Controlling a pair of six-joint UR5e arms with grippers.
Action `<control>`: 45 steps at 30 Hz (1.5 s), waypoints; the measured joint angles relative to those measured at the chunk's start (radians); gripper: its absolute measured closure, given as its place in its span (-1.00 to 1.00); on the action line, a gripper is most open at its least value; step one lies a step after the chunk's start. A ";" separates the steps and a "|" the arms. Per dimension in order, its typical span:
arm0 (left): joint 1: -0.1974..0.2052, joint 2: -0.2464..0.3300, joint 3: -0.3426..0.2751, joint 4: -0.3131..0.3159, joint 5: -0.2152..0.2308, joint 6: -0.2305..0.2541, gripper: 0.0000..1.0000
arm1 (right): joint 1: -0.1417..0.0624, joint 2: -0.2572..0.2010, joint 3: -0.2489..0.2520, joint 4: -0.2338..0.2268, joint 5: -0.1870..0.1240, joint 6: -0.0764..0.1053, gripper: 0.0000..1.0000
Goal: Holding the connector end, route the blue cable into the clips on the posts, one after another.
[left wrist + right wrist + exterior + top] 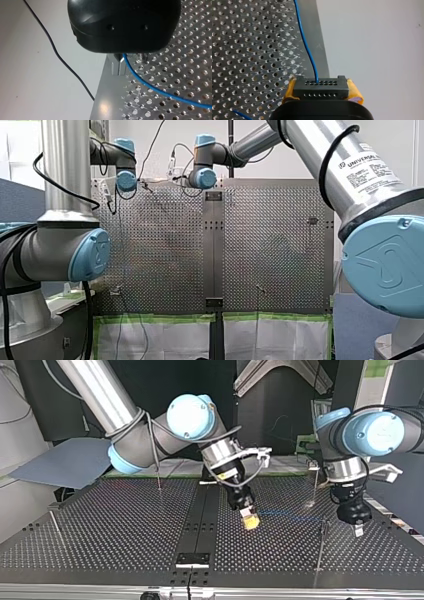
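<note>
The right arm (150, 440) reaches in from the top view's upper left, its forearm slanting down and its wrist bent so that the right gripper (248, 520) points steeply at the table (110, 520), just right of the centre strip (200, 515). Its yellow pads (354, 93) are clamped on either side of the black connector (320, 87). The blue cable (305, 45) leaves the connector's top row of holes and runs ahead over the perforations, close to the table's edge in the right wrist view. The left arm (370, 435) comes in at the top view's right with its wrist turned straight down, and the left gripper (356, 525) hangs low over the table near that side's edge. In its own wrist view the cable emerges from under the black body, which hides the rest, so whether it is closed cannot be told. The cable shows faintly between the two grippers. A thin post (320, 542) stands just beside the left gripper, toward the near edge. The table's left half is broad open surface (only two posts (55, 527) (159, 477) stand there).
</note>
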 joint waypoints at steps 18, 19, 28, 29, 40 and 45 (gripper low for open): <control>0.051 -0.070 0.049 0.019 0.077 -0.057 1.00 | -0.031 0.042 -0.034 0.002 -0.012 0.006 1.00; 0.052 -0.071 0.050 0.020 0.079 -0.059 1.00 | -0.034 0.042 -0.036 0.002 -0.014 0.006 1.00; 0.096 -0.114 0.090 0.024 0.132 -0.102 1.00 | -0.057 0.047 -0.039 -0.003 -0.033 0.006 1.00; 0.097 -0.120 0.098 0.022 0.135 -0.107 1.00 | -0.058 0.048 -0.039 -0.003 -0.036 0.006 1.00; 0.101 -0.161 0.147 0.012 0.165 -0.134 1.00 | -0.079 0.054 -0.039 -0.007 -0.051 0.006 1.00; 0.105 -0.161 0.148 0.019 0.167 -0.142 1.00 | -0.090 0.058 -0.039 -0.006 -0.055 0.003 1.00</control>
